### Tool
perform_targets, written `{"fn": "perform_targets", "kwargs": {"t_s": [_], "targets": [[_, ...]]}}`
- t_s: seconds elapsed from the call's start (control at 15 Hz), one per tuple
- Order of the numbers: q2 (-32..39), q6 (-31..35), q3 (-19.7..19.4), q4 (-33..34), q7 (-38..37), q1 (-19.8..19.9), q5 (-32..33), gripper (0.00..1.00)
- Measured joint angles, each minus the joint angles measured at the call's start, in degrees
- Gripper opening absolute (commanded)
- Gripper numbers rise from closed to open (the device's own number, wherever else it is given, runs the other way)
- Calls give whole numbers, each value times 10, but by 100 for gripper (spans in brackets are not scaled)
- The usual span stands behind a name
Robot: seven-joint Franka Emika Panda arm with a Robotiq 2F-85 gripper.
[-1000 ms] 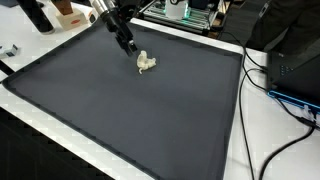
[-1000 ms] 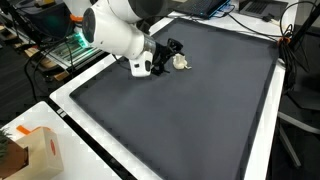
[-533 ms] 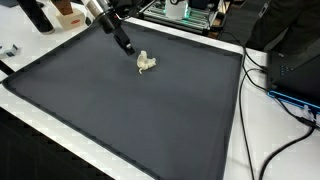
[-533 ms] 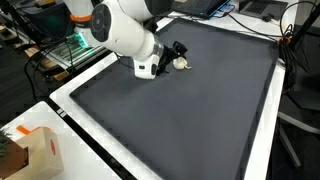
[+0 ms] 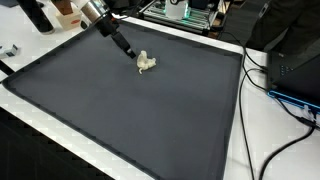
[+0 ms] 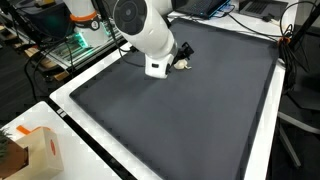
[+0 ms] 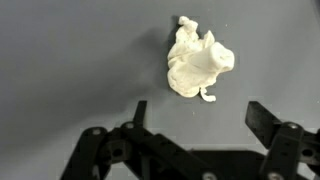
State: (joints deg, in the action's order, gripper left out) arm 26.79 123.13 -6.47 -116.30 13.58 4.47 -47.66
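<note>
Your black gripper [image 7: 197, 118] hangs with its jaws wide open and empty, just short of the small crumpled white lump [image 7: 198, 65], which lies free on the far part of the dark grey mat [image 5: 150, 120].

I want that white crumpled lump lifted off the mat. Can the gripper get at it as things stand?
Probably yes. The gripper stands open just short of the white lump, which lies alone on the dark mat; nothing sits between them.
</note>
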Motion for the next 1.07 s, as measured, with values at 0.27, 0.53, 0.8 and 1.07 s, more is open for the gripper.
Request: {"fn": "perform_targets", "kwargs": {"t_s": [0.27,0.53,0.8,1.07], "targets": [[15,-10,12,37,-67,-3,75,100],[25,-10,26,68,-124,-14,155,100],[31,-11,36,91,-193,-39,250,100],[38,-30,36,117,-272,-75,358,100]]}}
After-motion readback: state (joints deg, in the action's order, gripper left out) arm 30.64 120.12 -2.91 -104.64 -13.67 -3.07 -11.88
